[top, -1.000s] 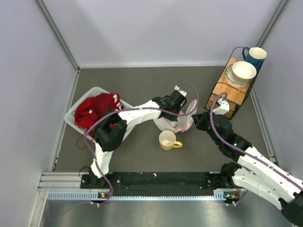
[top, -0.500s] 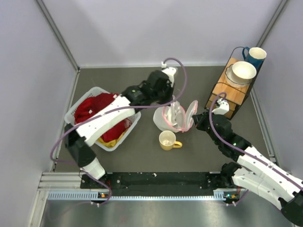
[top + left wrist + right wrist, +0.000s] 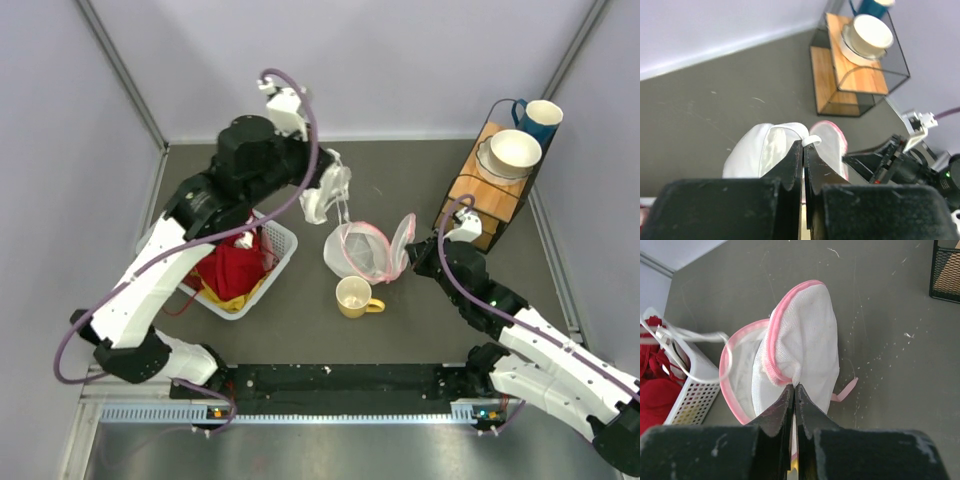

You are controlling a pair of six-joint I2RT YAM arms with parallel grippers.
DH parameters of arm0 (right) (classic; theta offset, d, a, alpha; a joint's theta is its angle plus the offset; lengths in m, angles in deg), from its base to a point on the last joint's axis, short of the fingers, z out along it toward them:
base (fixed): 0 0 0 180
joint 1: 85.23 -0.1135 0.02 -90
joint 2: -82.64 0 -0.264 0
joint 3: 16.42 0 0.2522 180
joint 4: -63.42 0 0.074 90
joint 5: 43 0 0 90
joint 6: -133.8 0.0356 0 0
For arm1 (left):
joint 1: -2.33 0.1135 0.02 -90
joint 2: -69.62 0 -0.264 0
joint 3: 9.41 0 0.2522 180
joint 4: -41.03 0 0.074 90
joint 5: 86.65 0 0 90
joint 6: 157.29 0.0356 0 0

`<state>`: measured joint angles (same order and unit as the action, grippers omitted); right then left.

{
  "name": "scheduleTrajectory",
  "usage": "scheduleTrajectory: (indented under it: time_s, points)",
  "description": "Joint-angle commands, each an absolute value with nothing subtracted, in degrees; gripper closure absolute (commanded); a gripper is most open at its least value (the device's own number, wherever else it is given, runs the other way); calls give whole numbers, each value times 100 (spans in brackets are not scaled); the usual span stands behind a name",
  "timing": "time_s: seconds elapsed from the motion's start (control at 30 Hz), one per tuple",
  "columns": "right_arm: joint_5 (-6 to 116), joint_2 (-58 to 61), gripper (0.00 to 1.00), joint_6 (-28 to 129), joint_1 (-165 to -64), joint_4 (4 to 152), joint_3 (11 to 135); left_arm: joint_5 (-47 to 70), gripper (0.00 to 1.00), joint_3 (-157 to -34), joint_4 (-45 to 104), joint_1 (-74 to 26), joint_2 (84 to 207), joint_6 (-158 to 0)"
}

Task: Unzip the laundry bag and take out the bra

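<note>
The laundry bag (image 3: 362,250) lies open on the table, its pink-trimmed lid flap (image 3: 403,235) standing up. My right gripper (image 3: 420,256) is shut on the bag's mesh edge by the zipper; the right wrist view shows the pinch (image 3: 795,385) on the bag (image 3: 807,335). My left gripper (image 3: 322,178) is raised behind and left of the bag, shut on the white bra (image 3: 336,195), which hangs from it. In the left wrist view the fingertips (image 3: 804,145) pinch a strap loop, with the bra's cup (image 3: 762,155) below. A thin strap (image 3: 690,337) trails toward the bag.
A yellow mug (image 3: 352,297) stands just in front of the bag. A white slatted basket (image 3: 275,250) with red clothes (image 3: 228,268) is at the left. A wooden wire-framed rack (image 3: 478,195) holding a bowl (image 3: 515,152) and a blue mug (image 3: 540,118) stands at the right.
My left gripper has risen and moved back and left from the bag, drawing the bra out of it. The right gripper has held its grip on the bag.
</note>
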<state>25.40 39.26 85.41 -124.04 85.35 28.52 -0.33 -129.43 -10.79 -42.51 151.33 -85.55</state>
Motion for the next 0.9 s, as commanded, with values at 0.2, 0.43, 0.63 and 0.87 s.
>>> scheduleTrajectory:
  time_s: [0.2, 0.43, 0.63, 0.87]
  points:
    - [2644, 3843, 100, 8485, -12364, 8202, 3065, -781, 100, -12048, -1834, -2002, 13881, -8724]
    - [2705, 3729, 100, 8441, -12364, 8026, 3057, -352, 100, -9836, -1510, -208, 13203, -9400]
    - [2749, 3737, 100, 8353, -12355, 7999, 3030, -386, 100, -8857, -1597, 337, 13001, -9480]
    - [2863, 3579, 100, 8344, -12364, 7885, 3074, -194, 100, -8680, -1448, 373, 12982, -9533]
